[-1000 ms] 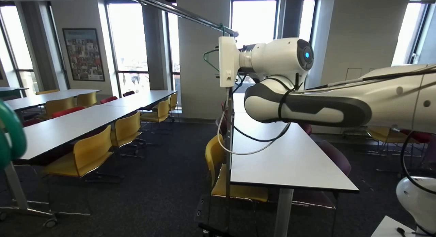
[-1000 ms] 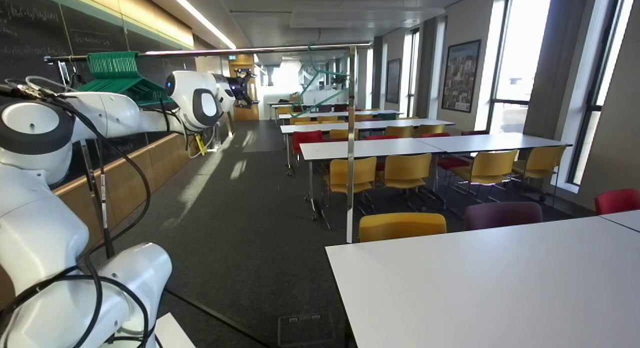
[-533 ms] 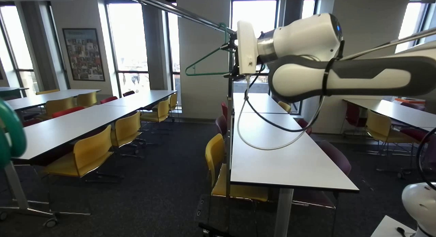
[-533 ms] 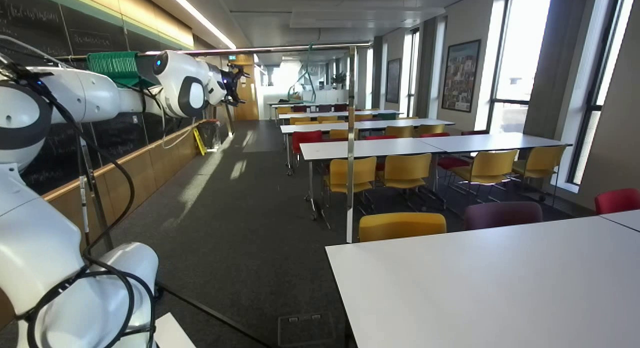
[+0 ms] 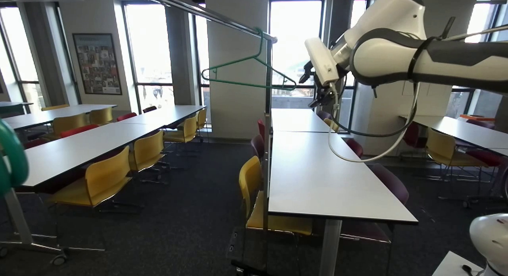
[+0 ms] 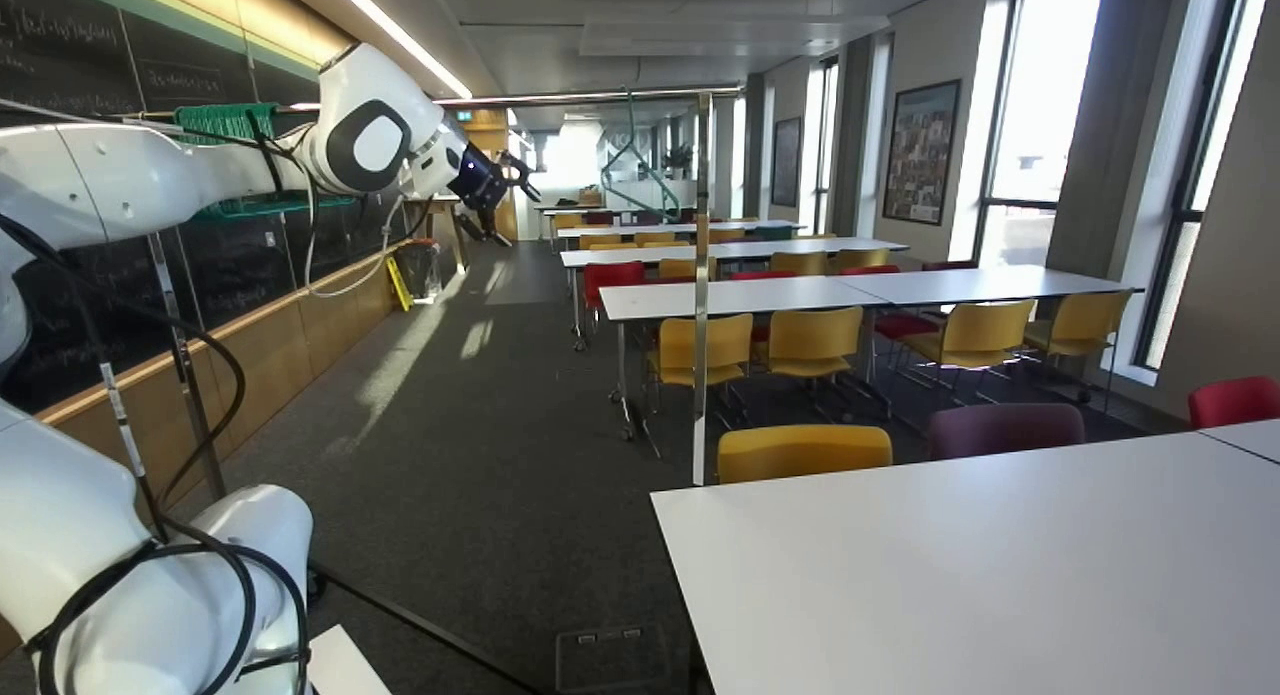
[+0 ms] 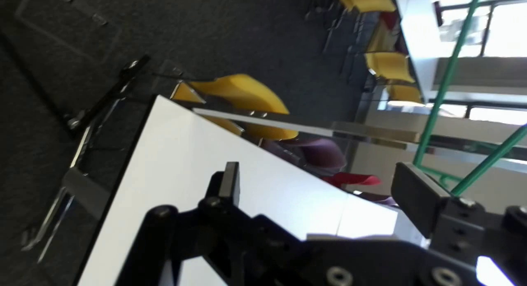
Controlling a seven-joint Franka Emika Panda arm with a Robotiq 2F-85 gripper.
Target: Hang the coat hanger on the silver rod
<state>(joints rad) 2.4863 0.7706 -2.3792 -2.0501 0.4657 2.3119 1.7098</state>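
The green coat hanger [image 5: 255, 57] hangs by its hook over the silver rod [image 5: 214, 17], close to the rod's end. It tilts slightly, lower on the side nearer my arm. Both exterior views show the hanger [image 6: 628, 147] free below the rod [image 6: 560, 99]. My gripper [image 5: 307, 91] is clear of it, off to the side and pitched downward. In the wrist view the gripper [image 7: 319, 187] stands wide open with nothing between its pads. Behind the right finger, part of the hanger [image 7: 442, 88] shows, its lower piece hidden there.
An upright post [image 6: 702, 275] supports the rod's end. More green hangers [image 6: 225, 122] crowd the rod's opposite end, behind my arm. Below is a long white table [image 5: 329, 172] with yellow chairs [image 5: 250, 176] beside it. Loose cables [image 5: 369, 159] droop from my wrist.
My gripper has drawn back from the hanger, away from the post, and has tipped downward. The hanger was beside the fingers before; it has turned on the rod and now hangs apart from them.
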